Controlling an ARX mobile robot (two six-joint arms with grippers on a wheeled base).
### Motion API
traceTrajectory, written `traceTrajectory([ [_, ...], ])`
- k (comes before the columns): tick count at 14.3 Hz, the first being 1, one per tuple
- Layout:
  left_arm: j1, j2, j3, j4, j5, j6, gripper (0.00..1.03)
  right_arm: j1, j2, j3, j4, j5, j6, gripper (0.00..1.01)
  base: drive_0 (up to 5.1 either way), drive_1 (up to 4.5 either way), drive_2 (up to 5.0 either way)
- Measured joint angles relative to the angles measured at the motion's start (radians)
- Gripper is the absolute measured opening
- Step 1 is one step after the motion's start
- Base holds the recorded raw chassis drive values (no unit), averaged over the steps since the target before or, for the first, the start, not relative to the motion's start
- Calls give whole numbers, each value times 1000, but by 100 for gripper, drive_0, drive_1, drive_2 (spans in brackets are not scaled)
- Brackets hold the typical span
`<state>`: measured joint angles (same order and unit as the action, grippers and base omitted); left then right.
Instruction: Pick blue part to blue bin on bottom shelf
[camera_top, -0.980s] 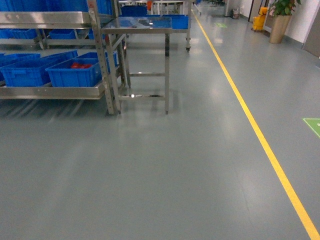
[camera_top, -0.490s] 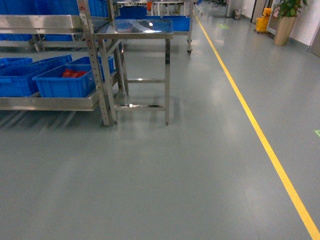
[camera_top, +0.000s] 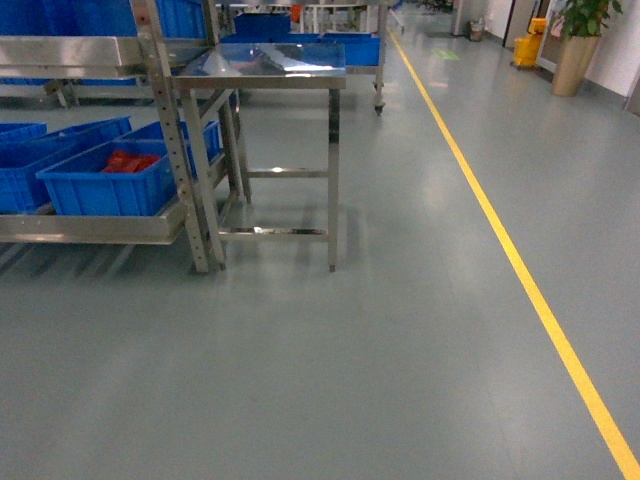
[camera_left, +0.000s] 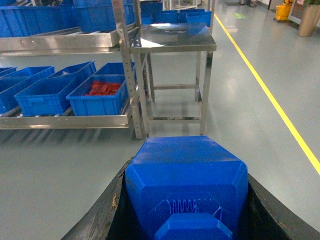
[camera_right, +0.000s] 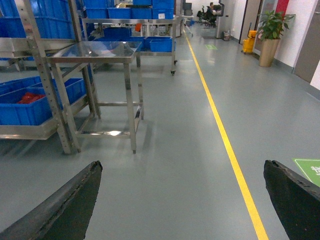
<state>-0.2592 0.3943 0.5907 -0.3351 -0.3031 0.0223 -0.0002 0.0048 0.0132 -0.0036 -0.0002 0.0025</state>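
My left gripper (camera_left: 187, 172) is shut on the blue part (camera_left: 185, 190), a chunky faceted plastic piece that fills the gap between its black fingers (camera_left: 107, 215). Ahead and to the left, the bottom shelf (camera_left: 65, 121) carries a row of blue bins; a blue bin (camera_left: 42, 95) with no contents showing stands beside one holding red pieces (camera_left: 102, 89). The head view has the same shelf (camera_top: 90, 228) and red-filled bin (camera_top: 110, 175) at far left, with neither gripper in it. My right gripper (camera_right: 182, 167) hangs open over bare floor, holding nothing.
A steel-topped table (camera_top: 265, 65) stands against the rack's right end post (camera_top: 170, 150). A yellow floor line (camera_top: 520, 270) runs down the right side. A green floor mark (camera_right: 307, 167) lies beyond it. More blue bins sit on upper rack levels.
The head view has rolled closer to the rack and table: both sit lower and larger, and the red-filled bin has slid left. The green floor mark has left that view.
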Motion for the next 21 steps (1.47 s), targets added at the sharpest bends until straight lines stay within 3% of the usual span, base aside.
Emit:
traceTrajectory([
  [21,0,-2,0,-5,0,0,44,0,0,0,2,0,0,98,-6,402,-413],
])
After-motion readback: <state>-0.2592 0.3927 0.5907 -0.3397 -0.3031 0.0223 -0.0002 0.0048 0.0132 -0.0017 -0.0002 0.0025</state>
